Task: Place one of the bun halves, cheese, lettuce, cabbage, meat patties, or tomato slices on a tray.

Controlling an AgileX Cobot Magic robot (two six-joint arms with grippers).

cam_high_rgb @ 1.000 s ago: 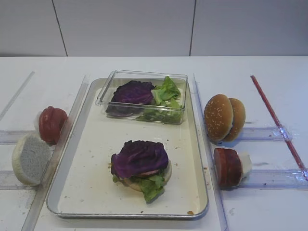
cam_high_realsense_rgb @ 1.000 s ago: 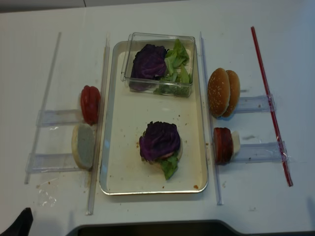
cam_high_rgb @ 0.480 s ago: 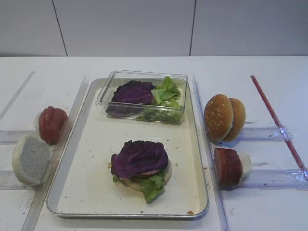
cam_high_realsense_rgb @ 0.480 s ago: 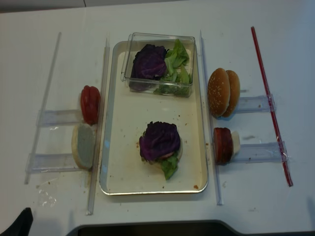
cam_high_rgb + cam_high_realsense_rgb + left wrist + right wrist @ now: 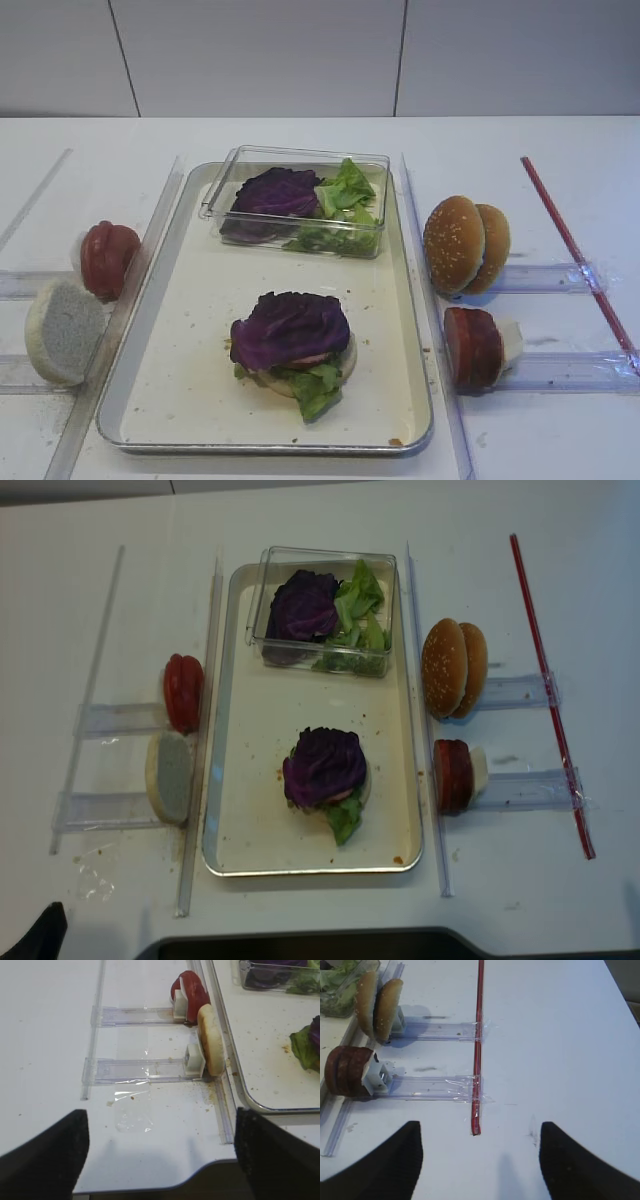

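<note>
Left end effector [image 5: 160, 1160] hangs wide open over the white table [image 5: 560, 150], holding nothing; a pale cut-face bun half [image 5: 62, 330] stands nearby. On the silvery-rimmed cream-floored tray [image 5: 200, 300], dark purple crinkled cabbage [image 5: 288, 328] tops a stack over green ruffled lettuce [image 5: 315, 388]. Right end effector [image 5: 480, 1160] hovers parted, empty

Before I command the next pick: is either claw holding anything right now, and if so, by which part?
Nothing is held. The left claw and right claw both stand open over bare table, nothing between their fingers. The cabbage already lies on the stack on the tray.
</note>
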